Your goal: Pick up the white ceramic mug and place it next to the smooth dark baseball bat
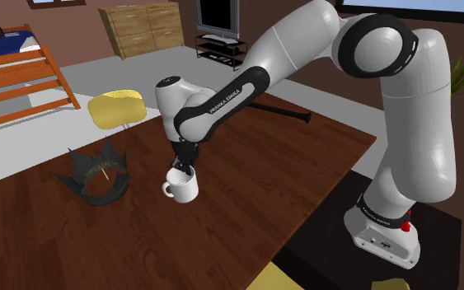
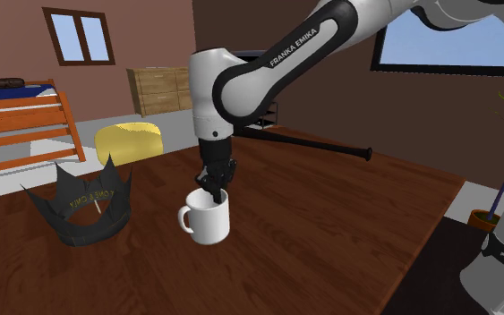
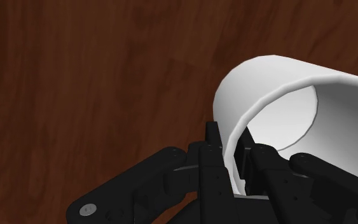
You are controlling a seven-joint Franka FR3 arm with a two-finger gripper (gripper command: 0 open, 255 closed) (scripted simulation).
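A white mug (image 1: 182, 189) stands upright on the dark wooden table (image 1: 263, 189), its handle toward the shoulder view's left. My black gripper (image 1: 186, 169) comes down on the rim from above. In the wrist view the gripper (image 3: 234, 162) is shut on the mug's wall (image 3: 260, 89), one finger outside and one inside. The second exterior view shows the gripper (image 2: 214, 191) at the mug's (image 2: 209, 219) far rim. A slim dark baseball bat (image 1: 283, 111) lies along the table's far edge, well beyond the mug; it also shows as the bat (image 2: 321, 143) behind the arm.
A black crown-shaped object (image 1: 96, 175) sits on the table to the shoulder view's left of the mug. Beyond the table stand a yellow seat (image 1: 119, 107), a wooden bunk bed (image 1: 16, 74) and a dresser (image 1: 143, 29). The robot's stand (image 1: 382, 231) is at lower right.
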